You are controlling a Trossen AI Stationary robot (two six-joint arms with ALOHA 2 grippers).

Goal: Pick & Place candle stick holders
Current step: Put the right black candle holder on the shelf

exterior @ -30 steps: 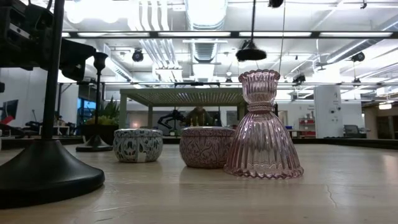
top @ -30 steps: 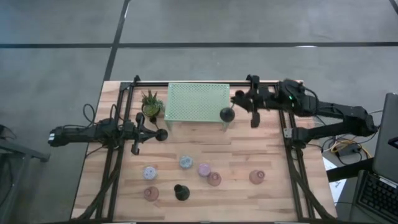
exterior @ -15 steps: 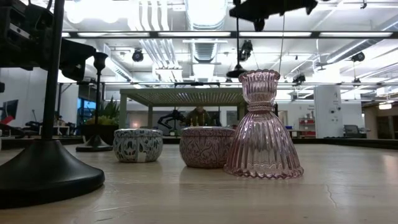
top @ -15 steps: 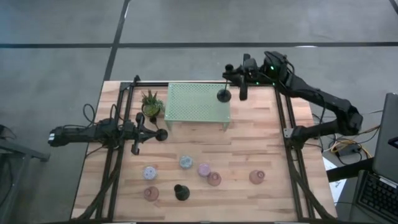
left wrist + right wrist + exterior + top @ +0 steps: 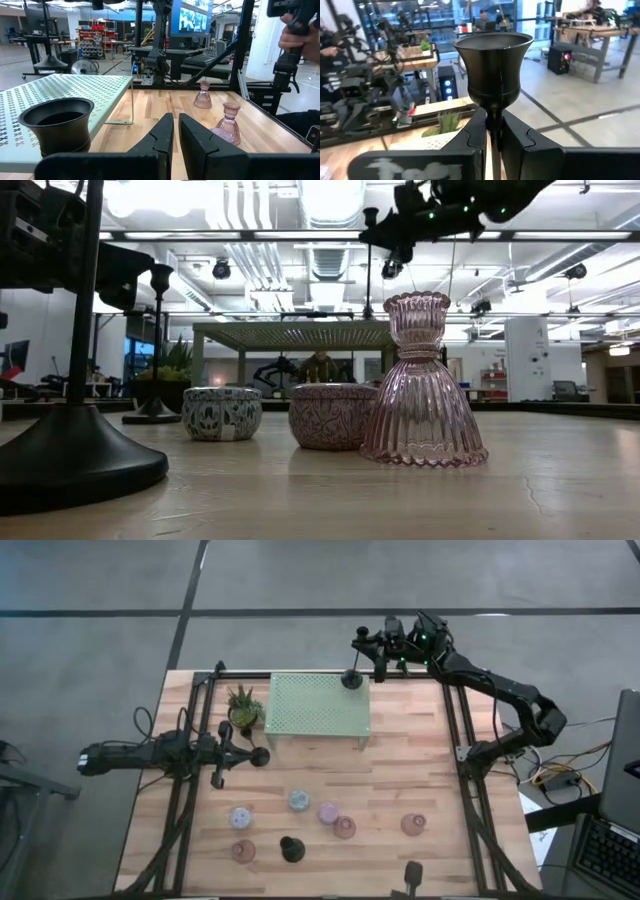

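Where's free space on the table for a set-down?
Bare wood between the mint shelf and the cup holders; also right of the shelf and the front-right corner past the pink holder. Crowded: front-centre cluster with the black candlestick.

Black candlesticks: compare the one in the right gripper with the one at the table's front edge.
The held candlestick is clamped by its stem in the right gripper, over the green shelf's far right corner; the front candlestick stands free on the table, with no gripper near. The held one is far from the short holders; the front one stands beside them. Both are slim, black and round-based.
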